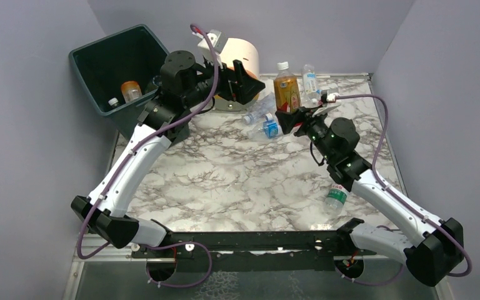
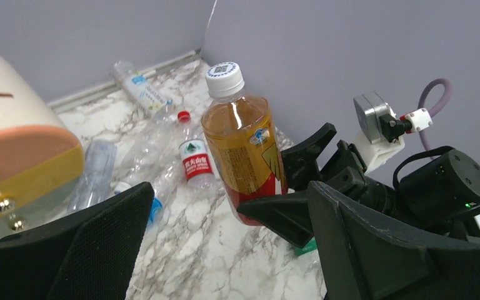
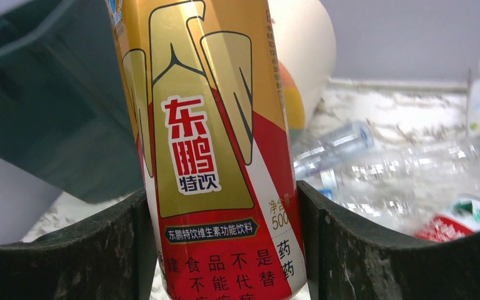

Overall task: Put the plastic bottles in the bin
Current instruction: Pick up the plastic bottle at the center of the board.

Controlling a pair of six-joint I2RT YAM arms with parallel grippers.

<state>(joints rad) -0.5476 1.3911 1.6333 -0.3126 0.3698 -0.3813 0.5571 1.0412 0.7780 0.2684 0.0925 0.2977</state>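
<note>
Bin (image 1: 115,59) sits far left, at the counter (image 1: 237,181) back corner. An orange bottle (image 1: 130,91) and another cap show inside it. My L hand (image 1: 250,84) hangs in front of the rounded cream-and-orange unit, spread as wide as it goes, holding nothing. It faces right, prob. to take a hand-over, since the bin looks beyond my R arm's reach. Mid-counter, clear bottles (image 1: 259,112) lie flat. My R hand (image 1: 300,115) is clamped, approx half closed, on the amber bottle (image 1: 286,90). It grips low on the label, bottle upright, so the top stays free for L to grab. Can't tell if the base is off the counter. One clear bottle (image 1: 310,81) lies behind; a green-label one (image 1: 335,197) lies by my R arm.
</note>
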